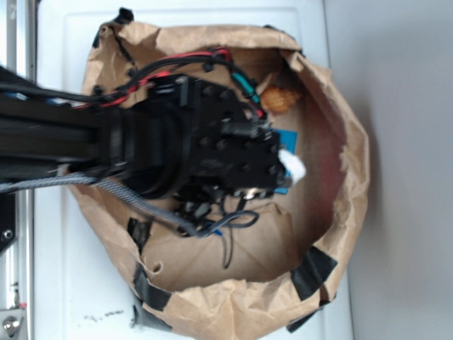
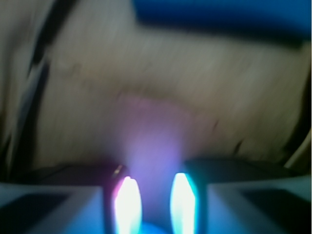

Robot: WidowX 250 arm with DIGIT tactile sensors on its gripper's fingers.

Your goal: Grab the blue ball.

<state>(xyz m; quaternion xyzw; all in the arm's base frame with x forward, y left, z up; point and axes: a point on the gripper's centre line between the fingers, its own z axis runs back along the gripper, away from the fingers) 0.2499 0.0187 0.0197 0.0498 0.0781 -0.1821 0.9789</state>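
Observation:
My gripper [image 1: 291,166] reaches into the brown paper bag [image 1: 333,212] from the left, one white fingertip [image 1: 293,164] showing. In the blurred wrist view the gripper [image 2: 153,183] has its two bright pads [image 2: 127,204] close together, with a narrow gap. A rounded sliver of the blue ball [image 2: 155,228] sits between them at the bottom edge. The arm hides the ball in the exterior view. A flat blue block [image 1: 287,139] lies under the gripper and shows as the blue block [image 2: 219,14] at the top of the wrist view.
An orange-tan seashell [image 1: 283,99] lies against the bag's far wall. The crumpled bag walls [image 1: 212,304] rise all round, patched with black tape [image 1: 311,273]. Loose black cables [image 1: 226,237] hang from the arm over the bag floor. The bag sits on a white surface [image 1: 64,283].

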